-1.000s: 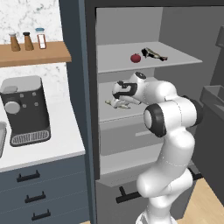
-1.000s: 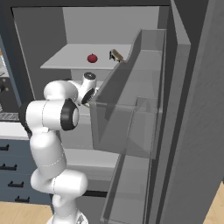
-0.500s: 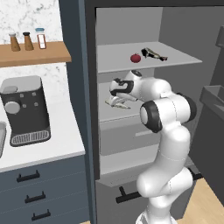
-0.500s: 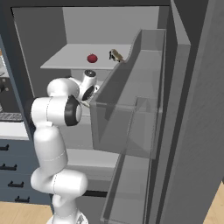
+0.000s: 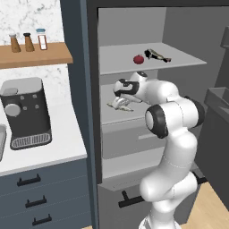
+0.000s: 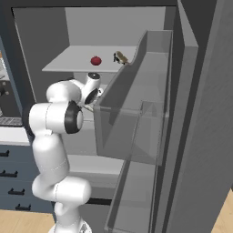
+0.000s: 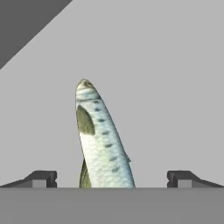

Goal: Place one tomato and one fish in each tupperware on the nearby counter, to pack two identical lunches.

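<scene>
Now lower over the slender pale silvery-green fish [image 7: 101, 140] at 12 o'clock, two-finger gripper [image 7: 111, 178] spread wide astride it, ready to pinch.

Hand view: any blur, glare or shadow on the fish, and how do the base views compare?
Hand view: the fish is sharp, scales readable, flatly lit on the plain grey shelf, no glare, no cast shadow, between the open gripper tips. Left base view: soft, coarse render; the tomato shows a small highlight. Right base view: translucent door bin tints what's behind.
</scene>
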